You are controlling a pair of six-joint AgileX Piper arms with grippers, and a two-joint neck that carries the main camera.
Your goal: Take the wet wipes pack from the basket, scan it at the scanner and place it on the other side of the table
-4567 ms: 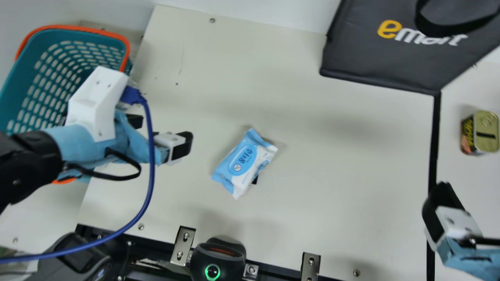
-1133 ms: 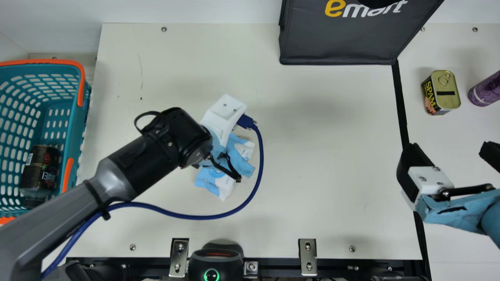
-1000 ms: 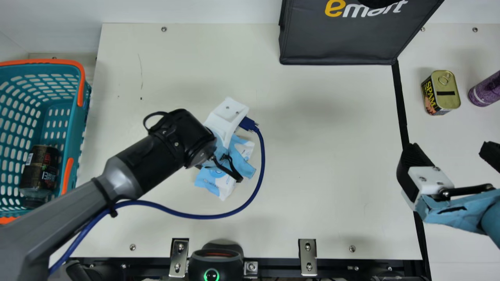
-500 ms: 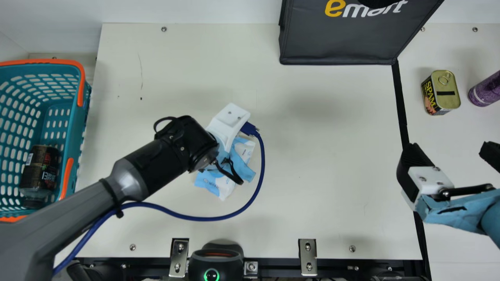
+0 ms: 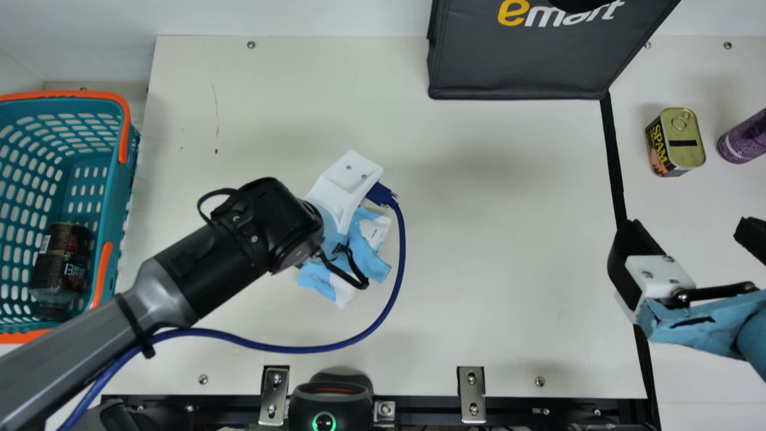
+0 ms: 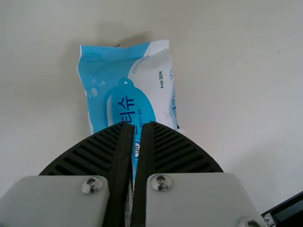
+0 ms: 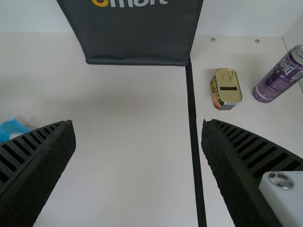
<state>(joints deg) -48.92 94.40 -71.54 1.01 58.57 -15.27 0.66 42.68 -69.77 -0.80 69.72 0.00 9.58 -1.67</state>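
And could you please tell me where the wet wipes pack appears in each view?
Main view: left of centre, the wet wipes pack partly under the left arm.
Left wrist view: upper left of centre, partly behind the left tool.
Right wrist view: likely the blue tip at the left edge.
Shared landmark: the cream table under it.

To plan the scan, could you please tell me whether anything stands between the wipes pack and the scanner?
Nothing visible stands between the wipes pack and the scanner; only the left arm's blue cable curves across that stretch, and it would likely move with the arm.
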